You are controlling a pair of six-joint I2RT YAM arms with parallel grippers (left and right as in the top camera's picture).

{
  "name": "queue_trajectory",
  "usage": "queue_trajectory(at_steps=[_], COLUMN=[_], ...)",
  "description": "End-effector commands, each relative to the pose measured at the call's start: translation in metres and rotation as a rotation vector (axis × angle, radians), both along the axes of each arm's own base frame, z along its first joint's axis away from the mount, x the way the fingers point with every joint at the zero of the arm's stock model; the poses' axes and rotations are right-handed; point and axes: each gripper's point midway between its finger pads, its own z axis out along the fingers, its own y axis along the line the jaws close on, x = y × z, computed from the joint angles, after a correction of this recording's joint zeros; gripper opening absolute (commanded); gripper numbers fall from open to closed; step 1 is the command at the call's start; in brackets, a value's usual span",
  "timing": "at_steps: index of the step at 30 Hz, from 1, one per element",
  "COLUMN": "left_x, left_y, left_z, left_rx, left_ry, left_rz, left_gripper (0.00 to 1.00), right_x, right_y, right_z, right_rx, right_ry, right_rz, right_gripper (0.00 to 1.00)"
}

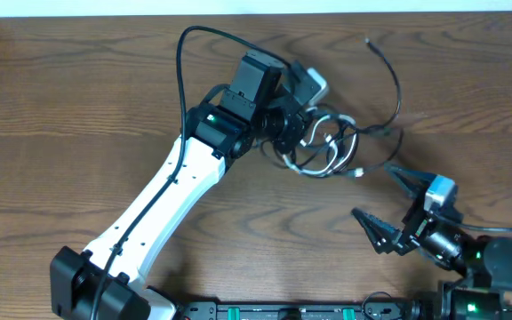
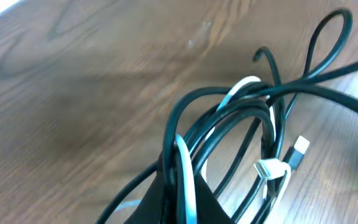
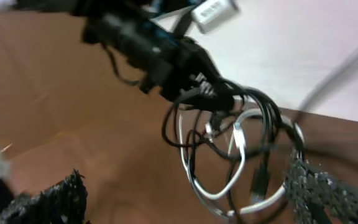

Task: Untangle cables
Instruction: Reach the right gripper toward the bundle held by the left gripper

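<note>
**Q:** What surface is shown?

**A:** A brown wood-grain table (image 1: 78, 107) is shown, with a pale strip along its far edge.

**Q:** How are the jaws of the left gripper (image 1: 299, 135) set?

**A:** They are closed narrowly on the cables (image 1: 327, 147). In the left wrist view, black cords and a white cord (image 2: 247, 84) are seen passing between the dark fingers (image 2: 166, 186).

**Q:** How are the cables arranged?

**A:** They are gathered in overlapping loops just right of the grip. A white plug (image 2: 299, 148) is seen at the edge of the bundle. One long black cord (image 1: 389, 71) is arched away from the bundle toward the far right.

**Q:** And the right gripper (image 1: 372, 191)?

**A:** Its jaws are spread wide and nothing is held. It is placed near the bundle, at its near right, and is not touching it. The two arms are extended from the near edge of the table toward the bundle.
</note>
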Motion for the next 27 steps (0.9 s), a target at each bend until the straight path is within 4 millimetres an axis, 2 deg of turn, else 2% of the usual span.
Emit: queue_trajectory(at_steps=[1,6,16,21,24,27], left_x=[-0.010,-0.018,-0.029,-0.044,-0.057,-0.059], left_y=[0.003,0.008,0.013,-0.002,-0.014,-0.016], left_z=[0.002,-0.006,-0.014,-0.008,-0.003,0.001], left_rx=[0.046,0.090,0.142,0.077,0.024,0.005], left_ry=[-0.057,-0.052,-0.057,-0.044,-0.034,-0.035], left_rz=[-0.104,-0.148,-0.224,-0.308,-0.375,-0.388], left_gripper=[0.07,0.08,0.07,0.08,0.08,0.07], right_x=[-0.015,-0.010,0.001,0.019,0.041,0.050], right_y=[0.017,0.020,0.019,0.014,0.009,0.007], right_z=[0.017,0.026,0.028,0.016,-0.001,-0.014], right_rx=[-0.076,-0.093,-0.101,-0.094,-0.087,-0.080], right_ry=[-0.088,-0.126,-0.161,-0.101,-0.026,0.031], right_rz=[0.175,0.237,0.239,0.187,0.138,0.133], right_gripper=[0.99,0.99,0.99,0.99,0.99,0.99])
